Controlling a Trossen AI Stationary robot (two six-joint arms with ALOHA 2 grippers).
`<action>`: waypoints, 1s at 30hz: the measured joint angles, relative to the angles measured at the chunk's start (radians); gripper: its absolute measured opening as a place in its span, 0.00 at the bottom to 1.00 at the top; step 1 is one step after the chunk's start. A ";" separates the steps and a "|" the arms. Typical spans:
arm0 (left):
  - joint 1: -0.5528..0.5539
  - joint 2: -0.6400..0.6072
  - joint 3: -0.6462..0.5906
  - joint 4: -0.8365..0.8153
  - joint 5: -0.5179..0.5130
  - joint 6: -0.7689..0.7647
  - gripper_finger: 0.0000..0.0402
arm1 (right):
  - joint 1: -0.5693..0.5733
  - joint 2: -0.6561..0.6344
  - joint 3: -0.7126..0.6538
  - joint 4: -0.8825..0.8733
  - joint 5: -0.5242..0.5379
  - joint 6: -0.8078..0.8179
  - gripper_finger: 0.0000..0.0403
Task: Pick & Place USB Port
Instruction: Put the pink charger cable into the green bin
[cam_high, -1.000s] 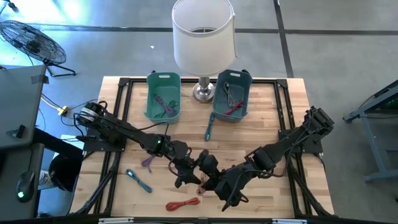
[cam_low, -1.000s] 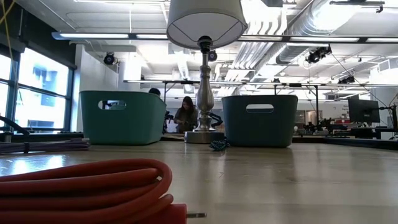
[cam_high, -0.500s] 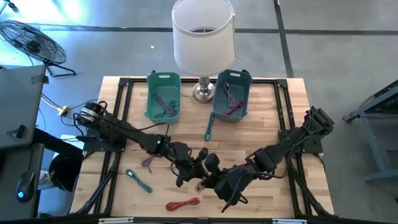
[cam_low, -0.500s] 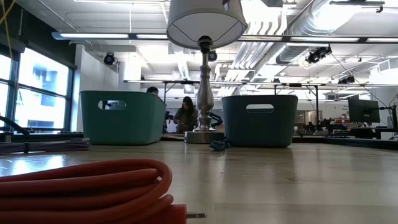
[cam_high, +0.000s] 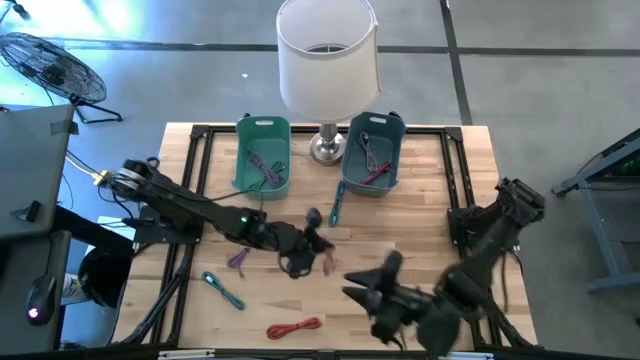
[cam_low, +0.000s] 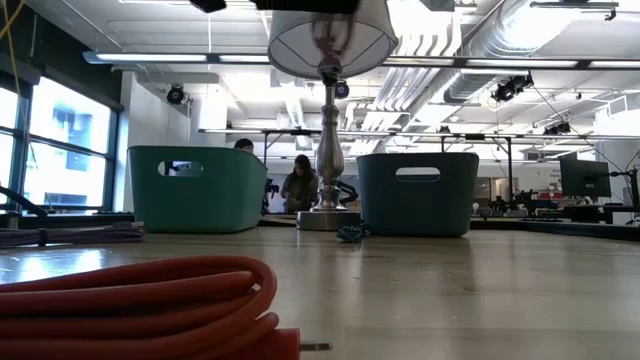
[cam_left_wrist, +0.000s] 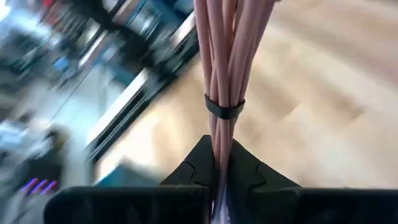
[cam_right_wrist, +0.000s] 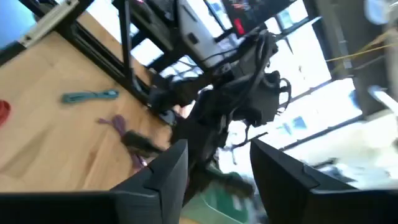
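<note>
While the left gripper (cam_left_wrist: 219, 186) has its fingers (cam_left_wrist: 249, 177) pinched tight on a bundled pink cable (cam_left_wrist: 224, 56) — a dark tie cinches the strands just beyond the tips — the right gripper (cam_right_wrist: 214, 168) is empty, its fingers (cam_right_wrist: 165, 174) standing apart with nothing between them. In the high view the left gripper (cam_high: 297, 245) hangs over the middle of the wooden surface (cam_high: 420, 215), between the loose cables near the front edge and the two bins at the back, with the pink cable (cam_high: 327, 259) trailing beside it. The right gripper (cam_high: 375, 295) is drawn toward the front right of the surface, well apart from the left.

So the pick looks done for this cable; the placing is left. The light teal bin (cam_high: 262, 155) and the darker teal bin (cam_high: 373, 152) flank the lamp (cam_high: 327, 60) and each already holds cables. Which bin this one belongs in I cannot tell.

Still lying on the surface — a red cable (cam_high: 293, 327) near the front edge, a blue cable (cam_high: 223, 290) to the left, a purple cable (cam_high: 238, 259) near it, and a teal cable (cam_high: 336, 205) just before the darker bin. By that count, the sorting is perhaps half finished.
</note>
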 joint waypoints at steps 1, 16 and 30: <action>0.000 -0.029 0.000 -0.049 -0.051 0.004 0.02 | 0.023 0.002 0.002 -0.003 0.040 -0.002 0.42; 0.178 -0.255 0.001 -0.691 -0.664 0.010 0.02 | 0.206 -0.001 0.003 -0.327 0.409 0.339 0.41; 0.651 -0.242 -0.001 -0.855 -0.274 -0.594 0.02 | 0.211 -0.001 0.002 -0.513 0.385 0.582 0.41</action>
